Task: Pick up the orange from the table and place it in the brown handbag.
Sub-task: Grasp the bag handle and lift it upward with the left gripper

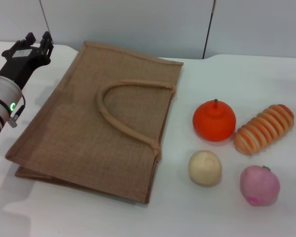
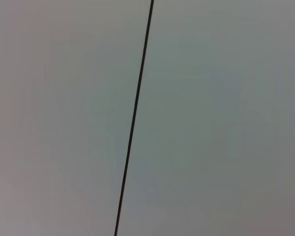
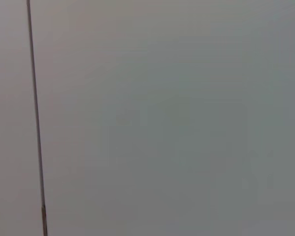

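The orange [image 1: 214, 121] is bright orange-red with a small dark stem and sits on the white table [image 1: 212, 217], right of the brown handbag [image 1: 96, 123]. The handbag lies flat with a looped handle [image 1: 119, 106] on top. My left gripper [image 1: 37, 40] is at the far left, above the table beside the bag's far left corner, with its fingers apart and nothing between them. It is far from the orange. My right gripper is out of view. Both wrist views show only a grey wall with a dark seam.
A striped orange-and-cream bread-like item [image 1: 264, 129] lies right of the orange. A pale cream ball [image 1: 205, 168] and a pink fruit [image 1: 259, 185] sit nearer the front. A grey wall panel stands behind the table.
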You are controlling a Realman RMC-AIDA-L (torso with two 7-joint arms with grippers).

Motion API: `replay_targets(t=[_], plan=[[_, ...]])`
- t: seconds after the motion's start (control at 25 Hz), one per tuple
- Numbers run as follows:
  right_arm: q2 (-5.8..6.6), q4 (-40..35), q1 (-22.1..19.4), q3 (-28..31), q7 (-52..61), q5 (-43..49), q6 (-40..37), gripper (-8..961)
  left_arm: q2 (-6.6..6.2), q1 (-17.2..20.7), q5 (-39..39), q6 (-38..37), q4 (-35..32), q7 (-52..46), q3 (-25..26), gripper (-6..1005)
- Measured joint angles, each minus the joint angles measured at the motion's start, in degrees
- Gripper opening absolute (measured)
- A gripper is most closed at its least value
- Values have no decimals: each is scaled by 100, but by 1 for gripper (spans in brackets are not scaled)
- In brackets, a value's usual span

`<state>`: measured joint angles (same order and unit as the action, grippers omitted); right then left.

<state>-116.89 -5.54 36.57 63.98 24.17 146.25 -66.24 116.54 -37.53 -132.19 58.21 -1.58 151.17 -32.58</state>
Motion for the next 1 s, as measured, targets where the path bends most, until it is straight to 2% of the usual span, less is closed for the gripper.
replay_targets(t=[0.64, 0.76, 0.8, 0.84, 1.0], plan=[[8, 0, 0, 0, 0, 21, 5, 822, -3, -30, 97, -30, 8, -146, -38, 437], [12, -1, -6, 0, -2, 14, 15, 822, -28, -33, 422, -54, 1, -626, -51, 438], [14, -7, -11, 0, -6, 10, 18, 822, -55, -37, 833, -110, -81, -1160, -56, 438], [16, -13, -15, 0, -12, 8, 21, 821, -55, -37, 833, -110, -81, -1160, -56, 439], [19, -22, -23, 0, -23, 6, 25, 821, -94, -38, 1768, -291, -493, -2431, -56, 442]])
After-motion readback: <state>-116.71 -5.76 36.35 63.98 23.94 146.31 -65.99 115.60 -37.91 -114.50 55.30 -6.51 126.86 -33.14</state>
